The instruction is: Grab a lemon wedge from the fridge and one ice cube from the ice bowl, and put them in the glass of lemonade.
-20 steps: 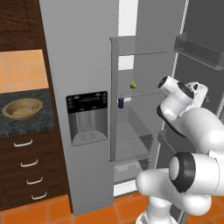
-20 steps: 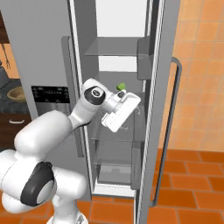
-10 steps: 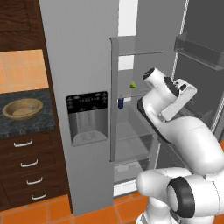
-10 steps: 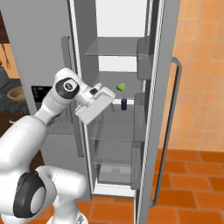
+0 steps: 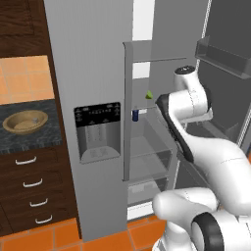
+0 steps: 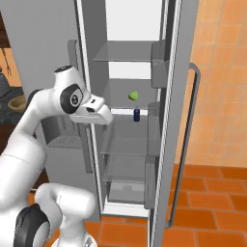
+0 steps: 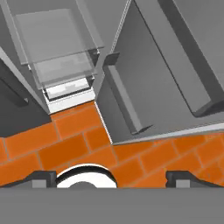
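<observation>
The fridge (image 5: 93, 59) stands with its right door (image 6: 172, 58) swung open. On a middle shelf inside lies the lemon wedge (image 5: 149, 94), small and yellow-green (image 6: 133, 95). My hand hovers in front of the opening, left of the wedge and a little below it, pointing down. In the hand view my gripper (image 7: 111, 179) is open with nothing between its fingertips (image 7: 41, 178), looking down at the orange floor and the fridge's lower shelves. The ice bowl (image 5: 25, 121) sits on the dark counter left of the fridge. The glass of lemonade is out of view.
A small blue bottle (image 5: 135, 115) stands at the back of the next shelf down, below the wedge (image 6: 136, 115). The open door's bins (image 5: 223, 54) and long handle (image 6: 190, 120) flank the opening on the right. Dark wood drawers (image 5: 29, 186) sit under the counter.
My arm has swung left across the fridge opening and the hand has tipped to point downward. The gripper has stayed open. The wedge and bottle have not moved.
</observation>
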